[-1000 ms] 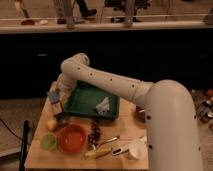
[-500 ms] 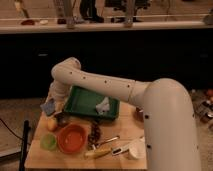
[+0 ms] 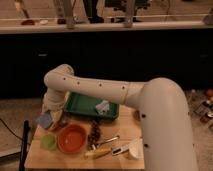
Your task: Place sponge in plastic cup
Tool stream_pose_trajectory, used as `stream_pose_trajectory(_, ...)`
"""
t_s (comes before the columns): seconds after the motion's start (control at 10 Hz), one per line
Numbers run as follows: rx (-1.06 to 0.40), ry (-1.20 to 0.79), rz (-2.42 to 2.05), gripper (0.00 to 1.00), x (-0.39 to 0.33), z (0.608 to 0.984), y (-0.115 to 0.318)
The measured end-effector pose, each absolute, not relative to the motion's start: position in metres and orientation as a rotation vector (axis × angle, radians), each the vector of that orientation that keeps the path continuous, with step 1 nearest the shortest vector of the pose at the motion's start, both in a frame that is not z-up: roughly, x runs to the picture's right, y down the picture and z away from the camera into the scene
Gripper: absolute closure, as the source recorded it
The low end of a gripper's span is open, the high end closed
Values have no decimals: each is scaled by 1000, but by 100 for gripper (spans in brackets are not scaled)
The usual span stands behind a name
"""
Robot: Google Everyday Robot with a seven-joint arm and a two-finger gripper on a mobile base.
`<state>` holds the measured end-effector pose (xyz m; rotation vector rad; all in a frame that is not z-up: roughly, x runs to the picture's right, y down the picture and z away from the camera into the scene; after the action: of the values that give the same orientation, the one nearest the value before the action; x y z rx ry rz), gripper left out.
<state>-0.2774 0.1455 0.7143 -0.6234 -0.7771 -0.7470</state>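
Note:
My gripper hangs at the left end of the table, below the arm's white elbow. It is shut on a blue sponge and holds it well above the table. A light green plastic cup stands upright at the front left, directly below and slightly in front of the sponge. The sponge is above the cup, not inside it.
An orange bowl sits right of the cup. A green tray holding a pale crumpled item lies behind. Dark grapes, a yellow item, utensils and a white cup lie on the wooden table.
The gripper has carried the sponge down and to the left, from beside the tray's left end to just above the green cup.

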Motion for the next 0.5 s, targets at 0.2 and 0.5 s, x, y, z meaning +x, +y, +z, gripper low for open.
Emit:
stream_pose_trajectory(0.2,-690,-818,-846,98,-282,709,171)
stream_pose_trajectory(0.5,-750,-862,-939,98,-286,709,192)
